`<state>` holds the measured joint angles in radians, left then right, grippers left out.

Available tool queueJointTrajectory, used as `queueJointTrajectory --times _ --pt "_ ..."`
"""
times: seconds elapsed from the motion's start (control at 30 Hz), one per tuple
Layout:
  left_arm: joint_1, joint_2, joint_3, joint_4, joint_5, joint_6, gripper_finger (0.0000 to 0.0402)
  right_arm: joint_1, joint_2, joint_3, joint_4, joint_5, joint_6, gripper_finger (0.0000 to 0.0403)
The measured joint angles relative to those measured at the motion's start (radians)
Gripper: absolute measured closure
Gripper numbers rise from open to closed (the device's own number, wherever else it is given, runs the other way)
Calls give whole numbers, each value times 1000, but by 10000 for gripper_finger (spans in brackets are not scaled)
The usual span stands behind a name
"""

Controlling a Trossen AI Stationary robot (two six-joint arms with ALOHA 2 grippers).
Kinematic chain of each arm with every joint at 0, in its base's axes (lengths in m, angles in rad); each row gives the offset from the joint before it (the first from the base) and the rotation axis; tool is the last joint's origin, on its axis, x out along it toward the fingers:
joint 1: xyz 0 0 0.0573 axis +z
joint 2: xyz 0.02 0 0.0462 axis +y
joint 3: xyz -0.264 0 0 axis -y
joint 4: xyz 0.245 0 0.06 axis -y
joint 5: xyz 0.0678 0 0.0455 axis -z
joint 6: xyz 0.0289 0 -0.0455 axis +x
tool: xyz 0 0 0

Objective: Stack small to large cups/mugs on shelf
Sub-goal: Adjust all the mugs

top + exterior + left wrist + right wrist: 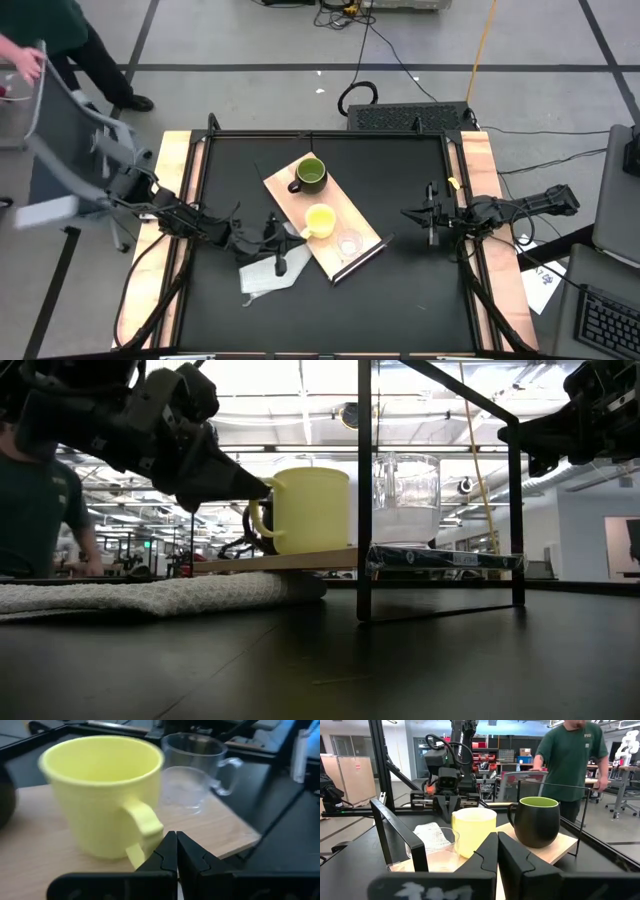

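Left end effector [176, 851] closed, empty, beside yellow mug [102, 795] handle; white cloth [268, 272] underneath.

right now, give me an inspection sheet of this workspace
surface: black tabletop, wood side rails.
job's things: wood shelf board lying diagonally; on it in a row a dark green mug, a yellow mug and a clear plastic cup, none stacked.
clutter: white cloth beside the board.
grippers: left gripper shut, at the yellow mug's handle; right gripper shut, empty, apart from the board.
cables: black and yellow cables on the floor beyond the table.
surroundings: a person in a green shirt, a chair.
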<state>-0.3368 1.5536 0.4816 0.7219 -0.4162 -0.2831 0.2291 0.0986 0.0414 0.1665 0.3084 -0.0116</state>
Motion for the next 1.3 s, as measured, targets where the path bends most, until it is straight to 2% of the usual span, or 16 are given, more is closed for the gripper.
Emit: queueJointTrajectory --times 0.13,0.33,0.53,0.7,1.13,1.3 --pt "4 0 0 -30 -40 -17 402 0 0 0 0 0 6 403" --pt "3 0 0 -24 -36 -11 402 0 0 0 -1 0 11 403" --pt "-27 0 24 13 64 69 402 0 0 0 -18 0 11 403" --pt "-60 0 73 -19 67 145 402 0 0 0 -21 0 12 403" --pt "-91 -108 85 -163 -68 177 402 0 0 0 -51 0 26 403" --pt "-115 -134 85 -189 -148 196 401 0 0 0 -52 0 26 403"
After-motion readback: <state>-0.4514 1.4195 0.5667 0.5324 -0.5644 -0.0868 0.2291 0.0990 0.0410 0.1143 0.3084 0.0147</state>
